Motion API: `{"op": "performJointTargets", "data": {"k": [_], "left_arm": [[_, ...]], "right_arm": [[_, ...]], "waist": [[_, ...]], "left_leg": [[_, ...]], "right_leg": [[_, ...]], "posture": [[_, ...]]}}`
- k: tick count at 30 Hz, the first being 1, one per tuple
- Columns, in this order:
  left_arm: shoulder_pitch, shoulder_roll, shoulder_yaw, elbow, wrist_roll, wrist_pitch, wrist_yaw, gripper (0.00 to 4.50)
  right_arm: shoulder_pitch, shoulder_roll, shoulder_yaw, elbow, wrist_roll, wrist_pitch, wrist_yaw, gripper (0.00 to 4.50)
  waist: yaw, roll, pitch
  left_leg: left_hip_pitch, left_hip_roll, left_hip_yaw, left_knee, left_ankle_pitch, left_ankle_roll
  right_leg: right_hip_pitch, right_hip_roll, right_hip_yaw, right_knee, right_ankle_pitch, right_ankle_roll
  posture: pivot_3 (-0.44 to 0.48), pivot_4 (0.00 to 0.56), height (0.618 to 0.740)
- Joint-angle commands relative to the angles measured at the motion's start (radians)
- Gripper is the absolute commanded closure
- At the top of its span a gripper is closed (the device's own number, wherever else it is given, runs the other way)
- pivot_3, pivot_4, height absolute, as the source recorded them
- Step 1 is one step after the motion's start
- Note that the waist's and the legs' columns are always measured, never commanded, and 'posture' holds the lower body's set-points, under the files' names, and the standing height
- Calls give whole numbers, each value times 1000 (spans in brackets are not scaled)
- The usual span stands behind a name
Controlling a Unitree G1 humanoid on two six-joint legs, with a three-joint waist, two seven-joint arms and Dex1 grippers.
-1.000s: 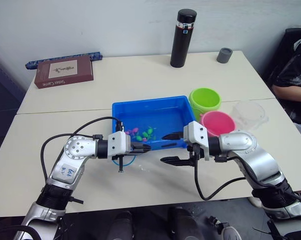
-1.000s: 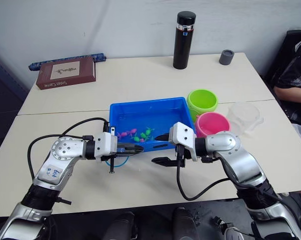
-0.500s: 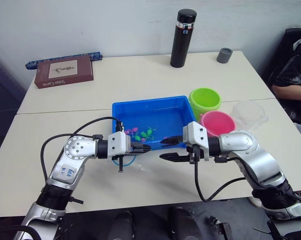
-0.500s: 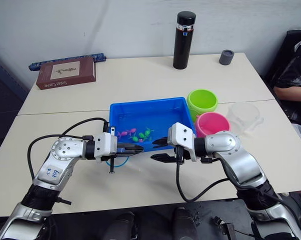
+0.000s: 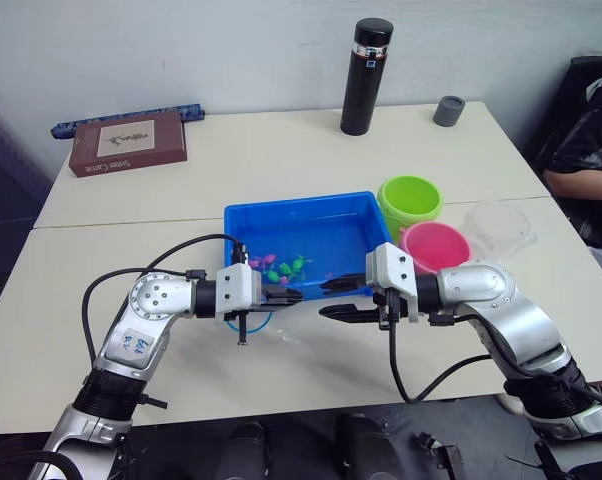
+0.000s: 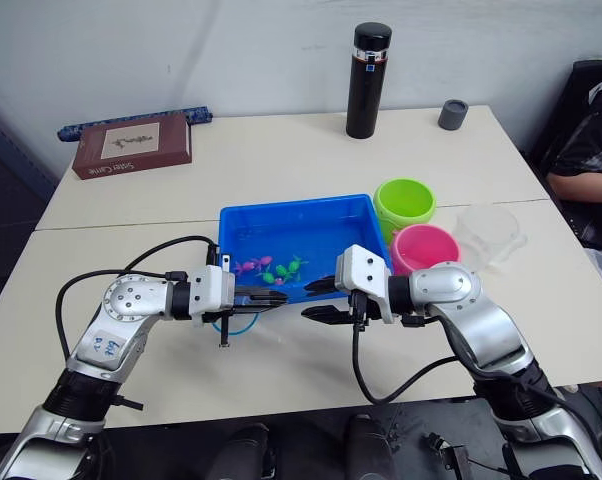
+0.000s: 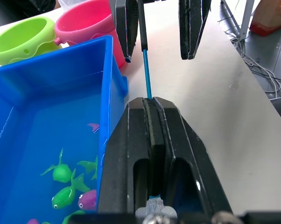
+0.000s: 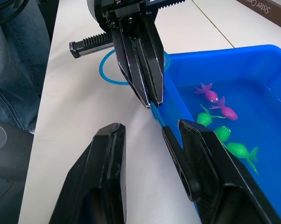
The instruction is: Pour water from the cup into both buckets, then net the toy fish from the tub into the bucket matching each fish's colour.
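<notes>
My left gripper (image 5: 293, 294) is shut on the thin blue handle (image 7: 146, 74) of the net, whose blue hoop (image 5: 249, 322) is held above the table by the tub's near left corner. My right gripper (image 5: 335, 298) is open, one finger on each side of the handle's free end. The blue tub (image 5: 299, 202) holds several pink and green toy fish (image 5: 281, 268) in water. To its right stand the lime green bucket (image 5: 409, 200) and the pink bucket (image 5: 436, 245), with the clear cup (image 5: 498, 228) beyond them.
A tall black flask (image 5: 366, 75) and a small grey cup (image 5: 448, 110) stand at the table's far edge. A brown book (image 5: 127, 143) lies at the far left. A person (image 5: 586, 150) sits at the table's right side.
My right gripper has stayed at the free end of the net's handle, and its fingers have narrowed around it. The left gripper and net have stayed put.
</notes>
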Motion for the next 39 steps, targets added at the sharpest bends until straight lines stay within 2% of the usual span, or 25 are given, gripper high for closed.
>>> {"op": "performJointTargets", "data": {"k": [1,2,3,17,19,20,23,24,31,39], "left_arm": [[10,-3,4,-38,-4,-14,7,4500],[11,-3,4,-39,-4,-14,7,4500],[13,-3,4,-41,-5,-13,7,4500],[15,-10,1,-49,-15,7,11,4500],[14,-13,5,-50,-18,12,16,3800],[13,-15,5,-50,-14,8,20,3656],[9,-15,0,-48,9,-15,28,2253],[11,-15,0,-52,4,-11,27,1976],[19,-17,13,-87,-25,12,31,1976],[-5,-34,59,-169,-77,80,95,1976]], "right_arm": [[-22,-3,-20,-42,18,-8,2,3733],[-22,-3,-20,-41,18,-8,3,4255],[-23,-3,-20,-42,18,-7,3,4463],[-25,-4,-18,-43,17,-6,5,4463],[-24,-4,-17,-43,16,-5,5,4500],[-24,-4,-16,-42,15,-7,5,4500],[-25,-1,-14,-38,13,-8,4,4500],[-24,-2,-14,-38,13,-9,4,4500],[-13,-3,-12,-23,3,-22,4,4500],[8,-9,-16,37,-24,-69,6,4500]], "waist": [[0,0,0],[0,0,0],[0,0,0],[0,0,0],[0,0,0],[0,0,0],[0,0,0],[0,0,0],[0,0,0],[0,0,0]], "left_leg": [[0,0,0,0,0,0],[0,0,0,0,0,0],[0,0,0,0,0,0],[0,0,0,0,0,0],[0,0,0,0,0,0],[0,0,0,0,0,0],[0,0,0,1,0,0],[0,0,0,1,0,0],[0,0,0,1,0,0],[0,0,0,1,0,0]], "right_leg": [[0,0,0,0,0,0],[0,0,0,0,0,0],[0,0,0,0,0,0],[0,0,0,0,0,0],[0,0,0,0,0,0],[0,0,0,0,0,0],[0,0,0,0,0,0],[0,0,0,0,0,0],[0,0,0,1,0,0],[0,0,0,1,0,0]], "posture": [[0,150,740],[0,150,740],[0,150,740],[0,150,740],[0,150,740],[0,150,740],[0,150,740],[0,150,740],[0,150,740],[0,150,740]]}}
